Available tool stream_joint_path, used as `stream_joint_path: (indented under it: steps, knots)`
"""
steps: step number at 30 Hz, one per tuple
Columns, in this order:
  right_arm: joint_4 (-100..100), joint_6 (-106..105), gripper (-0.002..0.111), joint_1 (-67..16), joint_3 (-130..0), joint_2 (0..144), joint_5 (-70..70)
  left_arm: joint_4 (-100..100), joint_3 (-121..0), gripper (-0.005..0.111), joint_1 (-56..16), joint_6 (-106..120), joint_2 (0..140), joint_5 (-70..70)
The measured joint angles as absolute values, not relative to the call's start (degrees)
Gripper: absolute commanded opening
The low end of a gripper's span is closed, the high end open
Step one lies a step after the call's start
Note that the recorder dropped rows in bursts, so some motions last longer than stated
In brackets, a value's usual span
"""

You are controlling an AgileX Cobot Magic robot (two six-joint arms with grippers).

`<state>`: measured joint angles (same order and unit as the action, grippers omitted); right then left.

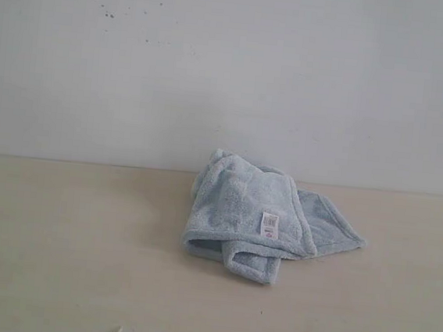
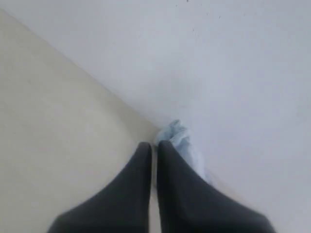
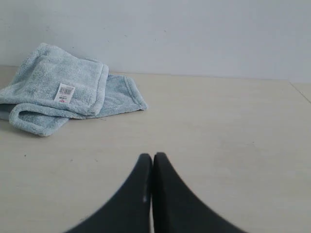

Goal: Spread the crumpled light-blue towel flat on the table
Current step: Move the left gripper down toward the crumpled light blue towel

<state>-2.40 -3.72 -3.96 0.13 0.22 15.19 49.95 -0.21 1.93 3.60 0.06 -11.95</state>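
1. In the exterior view, the light-blue towel (image 1: 248, 216) lay in a crumpled heap on the beige table (image 1: 55, 260). It sat close to the white wall (image 1: 215, 71), a bit right of the middle. Its white barcode tag (image 1: 269, 225) faced up. No gripper showed here.
2. In the left wrist view, the left gripper (image 2: 153, 144) had its two black fingers (image 2: 136, 184) pressed together and held nothing. A bit of the towel (image 2: 179, 137) peeked out past the tips. I could not tell how far off it was.
3. In the right wrist view, the right gripper (image 3: 152, 156) was closed too and empty. The towel (image 3: 53, 77) lay apart from it.
4. The towel looked soft, fluffy and light, so it would flop and bend, not break. Good spots to pinch, I think, were the hemmed corner (image 3: 138, 104) sticking out and the rolled edge (image 3: 34, 121) in front.
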Motion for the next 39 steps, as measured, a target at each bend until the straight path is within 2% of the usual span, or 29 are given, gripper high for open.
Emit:
stream_joint_path:
  steps: [6, 8, 10, 11, 13, 17, 20, 25, 28, 31, 34, 39]
  knots:
    - [-2.4, -3.7, 0.000, -4.0, 0.1, 0.2, 15.2, 54.2, -0.2, 0.004, 1.9, 3.1, 0.1, -11.2]
    - [-2.4, -3.7, 0.000, -4.0, 0.1, 0.2, 15.2, 54.1, -0.2, 0.004, 1.9, 3.0, 0.1, -6.8]
    - [-2.4, -3.7, 0.000, -4.0, 0.1, 0.2, 15.2, 54.2, -0.2, 0.004, 1.9, 2.2, 0.0, 7.8]
    - [-2.4, -3.7, 0.000, -4.0, 0.1, 0.2, 15.2, 55.8, -0.2, 0.004, 1.9, -2.7, 0.1, 20.2]
    - [-2.4, -3.7, 0.000, -4.0, 0.1, 0.2, 15.2, 57.5, -2.3, 0.004, 1.9, -10.0, 0.1, 31.8]
    - [-2.4, -3.7, 0.000, -4.0, 0.1, 0.2, 15.2, 51.2, -12.4, 0.004, 2.0, -15.0, 6.5, 37.0]
    - [-2.4, -3.7, 0.000, -4.0, 0.1, 0.2, 15.2, 29.8, -25.1, 0.004, 2.0, -18.3, 16.9, 32.3]
    - [-2.4, -3.7, 0.000, -4.0, 0.1, 0.2, 15.2, -20.5, -47.2, 0.004, 2.0, -34.8, 40.5, 28.1]
    - [-2.4, -3.7, 0.000, -4.0, 0.1, 0.2, 15.2, -53.1, -57.1, 0.004, 1.8, -57.1, 54.2, 22.2]
    - [-2.4, -3.7, 0.000, -4.0, 0.1, 0.2, 15.2, -84.7, -61.5, 0.004, 0.9, -83.0, 63.9, 16.3]
    - [-2.4, -3.7, 0.000, -4.0, 0.1, 0.2, 15.2, -95.8, -61.5, 0.004, 0.6, -92.6, 69.6, 15.3]
    - [-2.4, -3.7, 0.000, -4.0, 0.1, 0.2, 15.2, -99.3, -58.3, 0.004, 0.2, -94.5, 75.7, 12.7]
